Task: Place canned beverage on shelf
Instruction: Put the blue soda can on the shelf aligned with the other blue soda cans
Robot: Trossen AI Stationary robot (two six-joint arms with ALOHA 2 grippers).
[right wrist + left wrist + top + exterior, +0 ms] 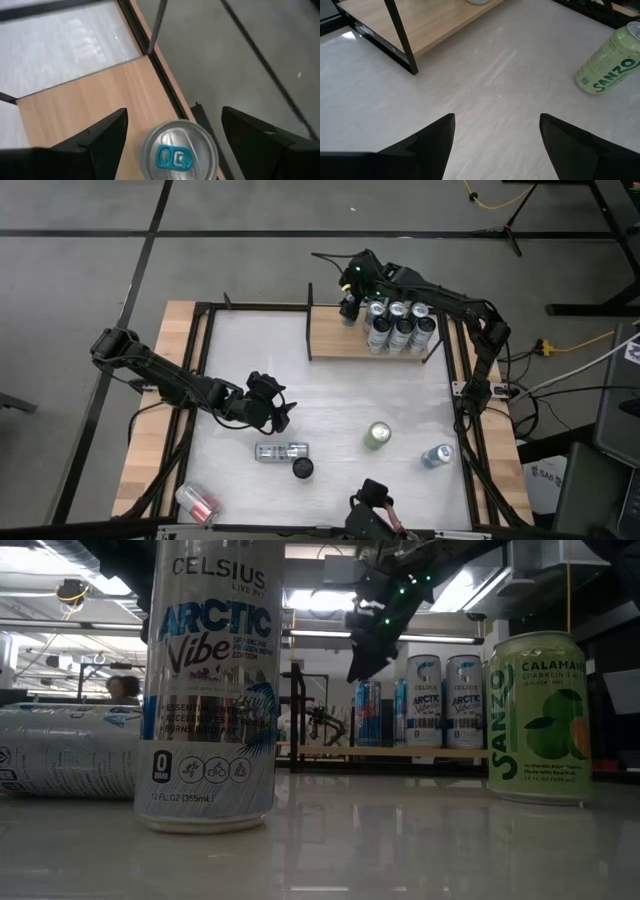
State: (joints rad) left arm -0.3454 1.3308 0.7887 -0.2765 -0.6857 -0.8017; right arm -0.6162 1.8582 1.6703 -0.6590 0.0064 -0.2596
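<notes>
High view, shelf: the shelf [335, 332] sits in the upper middle of the frame, its long axis running left to right across the table [330, 405], with thin black uprights at both ends.
Cans on shelf: a cluster of upright cans [400, 326] fills the right half of the board; the left half is bare wood.
Right gripper: the right gripper [350, 302] hangs over the back edge of the shelf, just left of the cluster, directly above one upright can [180, 149] (its silver lid with a blue tab faces straight up in the right wrist view). The fingers stand apart on either side of that can, not touching it.
Left gripper: the left gripper [280, 418] is at middle left of the frame, over bare table, fingers spread wide and holding nothing.
Green can: a green Sanzo can [377, 435] stands upright at lower middle right.
Blue-and-silver can: one can [437, 455] stands upright at lower right.
Lying silver can: another can [281, 451] lies with its long axis left to right at lower centre, just beside an upright Celsius can [302, 468].
Pink can: a pink can [197, 502] lies tilted at lower left.
</notes>
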